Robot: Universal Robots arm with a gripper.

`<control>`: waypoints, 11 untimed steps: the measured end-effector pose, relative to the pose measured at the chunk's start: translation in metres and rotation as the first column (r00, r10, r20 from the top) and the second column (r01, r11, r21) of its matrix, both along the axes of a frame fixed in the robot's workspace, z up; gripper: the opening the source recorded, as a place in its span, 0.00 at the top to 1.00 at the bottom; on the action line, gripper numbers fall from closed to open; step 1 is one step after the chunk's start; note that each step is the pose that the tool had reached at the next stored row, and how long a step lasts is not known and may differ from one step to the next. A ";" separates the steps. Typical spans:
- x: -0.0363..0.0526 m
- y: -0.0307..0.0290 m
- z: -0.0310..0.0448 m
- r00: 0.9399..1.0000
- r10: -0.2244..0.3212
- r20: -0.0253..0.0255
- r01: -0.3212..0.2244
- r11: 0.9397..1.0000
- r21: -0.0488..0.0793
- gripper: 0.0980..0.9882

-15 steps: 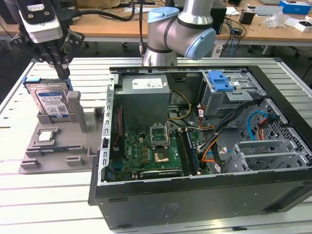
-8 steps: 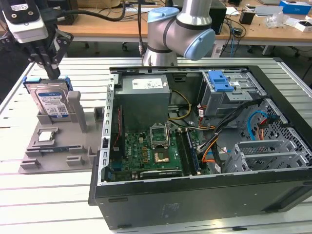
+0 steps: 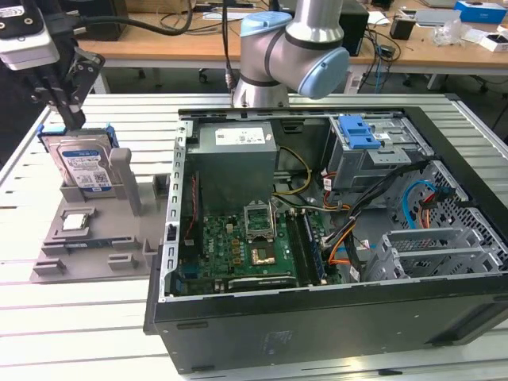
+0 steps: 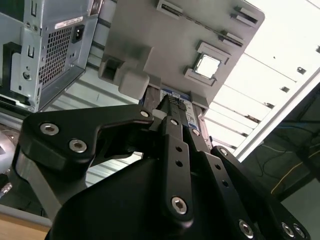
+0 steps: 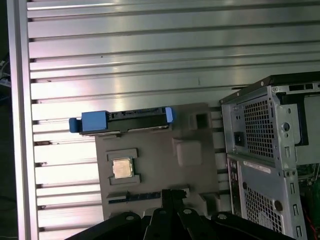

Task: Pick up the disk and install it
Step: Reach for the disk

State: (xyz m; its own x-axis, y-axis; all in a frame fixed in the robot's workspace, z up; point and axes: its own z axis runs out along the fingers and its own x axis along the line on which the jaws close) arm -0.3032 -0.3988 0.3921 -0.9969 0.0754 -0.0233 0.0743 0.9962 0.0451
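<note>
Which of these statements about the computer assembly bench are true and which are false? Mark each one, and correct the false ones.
1. The disk stands on edge in the grey fixture, outside the computer case. True.
2. The gripper reaches down inside the computer case. False: it is over the grey fixture, at the top edge of the disk, on the exterior view's left. Whether it touches the disk cannot be told.
3. A small square silver chip lies flat in the grey fixture, next to the disk. True.
4. The computer case is closed up. False: its side is open, and the green motherboard shows inside.
</note>
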 end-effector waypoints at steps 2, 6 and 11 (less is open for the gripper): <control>-0.0038 0.0000 -0.0001 1.000 0.000 0.000 0.000 1.000 0.000 0.99; -0.0124 0.0002 -0.0005 1.000 0.000 0.000 0.000 1.000 0.000 0.99; -0.0250 0.0064 -0.0013 1.000 0.000 0.000 0.000 1.000 -0.005 0.99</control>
